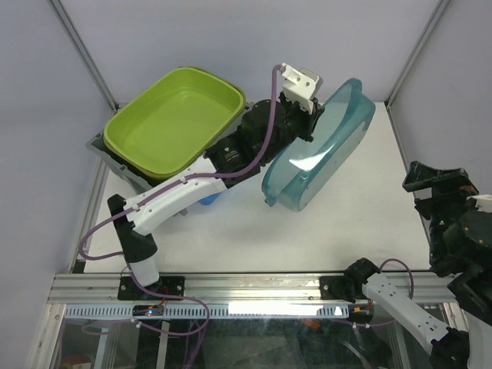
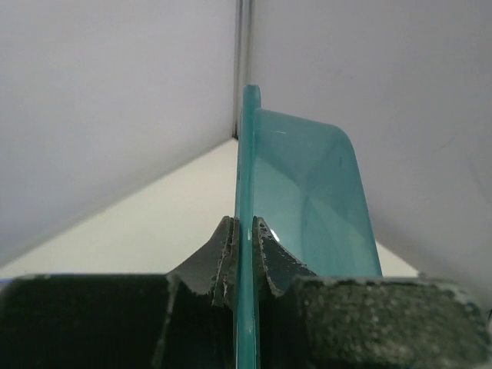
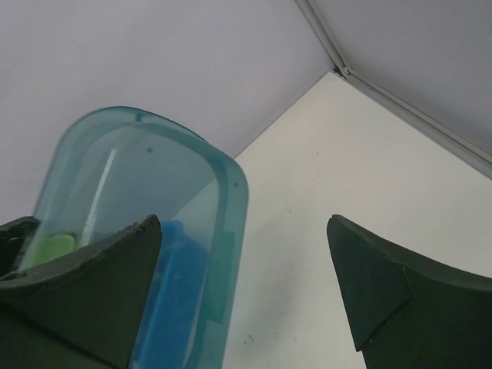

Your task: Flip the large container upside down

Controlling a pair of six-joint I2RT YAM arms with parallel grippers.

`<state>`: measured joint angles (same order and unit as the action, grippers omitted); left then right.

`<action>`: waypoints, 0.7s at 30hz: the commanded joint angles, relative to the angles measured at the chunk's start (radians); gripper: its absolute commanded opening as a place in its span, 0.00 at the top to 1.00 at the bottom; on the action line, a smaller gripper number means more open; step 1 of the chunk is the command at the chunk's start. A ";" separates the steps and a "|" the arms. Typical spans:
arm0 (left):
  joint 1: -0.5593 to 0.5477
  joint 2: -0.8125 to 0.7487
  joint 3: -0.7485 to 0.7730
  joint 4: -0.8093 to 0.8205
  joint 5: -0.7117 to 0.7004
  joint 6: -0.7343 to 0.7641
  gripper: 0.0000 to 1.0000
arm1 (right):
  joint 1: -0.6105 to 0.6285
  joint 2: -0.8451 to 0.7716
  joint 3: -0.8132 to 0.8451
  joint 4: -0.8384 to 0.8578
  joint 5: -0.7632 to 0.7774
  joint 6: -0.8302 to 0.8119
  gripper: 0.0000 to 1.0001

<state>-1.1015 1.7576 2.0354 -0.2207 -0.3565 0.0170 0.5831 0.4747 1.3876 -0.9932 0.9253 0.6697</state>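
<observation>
The large grey crate (image 1: 121, 164) stands at the back left. Only its grey rim and corner show, under the stacked lime-green tubs (image 1: 173, 119) resting on it. My left gripper (image 1: 311, 123) is not at the crate. It is shut on the rim of a translucent teal tub (image 1: 323, 154), which is tipped up on its side at the back middle. In the left wrist view the fingers (image 2: 223, 250) pinch the thin teal rim (image 2: 247, 169). My right gripper (image 1: 421, 183) is open and empty at the right edge, with the teal tub (image 3: 131, 177) to its left.
A small blue thing (image 1: 206, 198) lies under the left forearm, and it shows through the teal tub in the right wrist view (image 3: 173, 284). White walls and metal frame posts (image 1: 84, 54) enclose the table. Bare white tabletop (image 1: 346, 223) lies in front of the teal tub.
</observation>
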 commanded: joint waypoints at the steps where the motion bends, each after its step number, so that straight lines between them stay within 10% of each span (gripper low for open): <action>1: 0.084 0.002 -0.099 0.205 0.049 -0.229 1.00 | 0.002 0.044 0.000 0.021 -0.006 -0.026 0.07; 10: 0.245 0.161 -0.234 0.403 0.274 -0.670 1.00 | 0.002 0.067 -0.022 0.045 -0.055 -0.034 0.07; 21: 0.261 0.489 -0.068 0.384 0.182 -0.997 1.00 | 0.002 0.109 -0.045 0.001 -0.168 0.008 0.07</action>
<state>-0.8253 2.2059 1.8984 0.1230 -0.1299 -0.8101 0.5831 0.5549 1.3415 -0.9928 0.8013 0.6540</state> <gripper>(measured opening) 0.074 0.933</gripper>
